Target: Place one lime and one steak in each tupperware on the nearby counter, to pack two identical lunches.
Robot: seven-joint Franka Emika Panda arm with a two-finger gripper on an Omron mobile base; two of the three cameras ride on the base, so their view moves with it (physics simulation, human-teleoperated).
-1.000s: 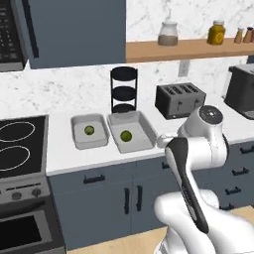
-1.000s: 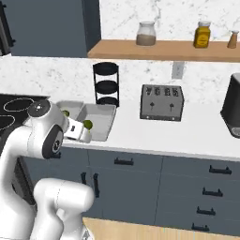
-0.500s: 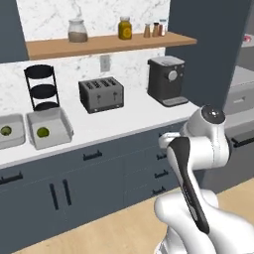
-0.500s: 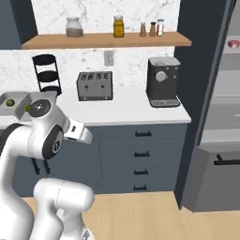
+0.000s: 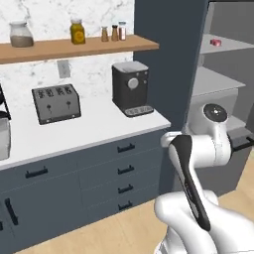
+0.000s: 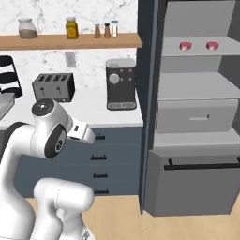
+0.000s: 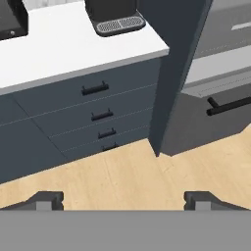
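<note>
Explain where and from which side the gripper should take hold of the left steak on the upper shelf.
Probably grip the left steak across its two sides, coming from the open front of the shelf. It is small, low and roundish, a wall stands behind it, and the other steak sits apart to its right.

On the white-topped table point(image 5: 74, 131), a black coffee machine point(image 5: 131, 88) is being seen right of a grey toaster point(image 5: 55, 102); two red-pink steak pieces point(image 6: 185, 46) are sitting on a grey fridge shelf point(image 6: 199, 51) further right.
</note>
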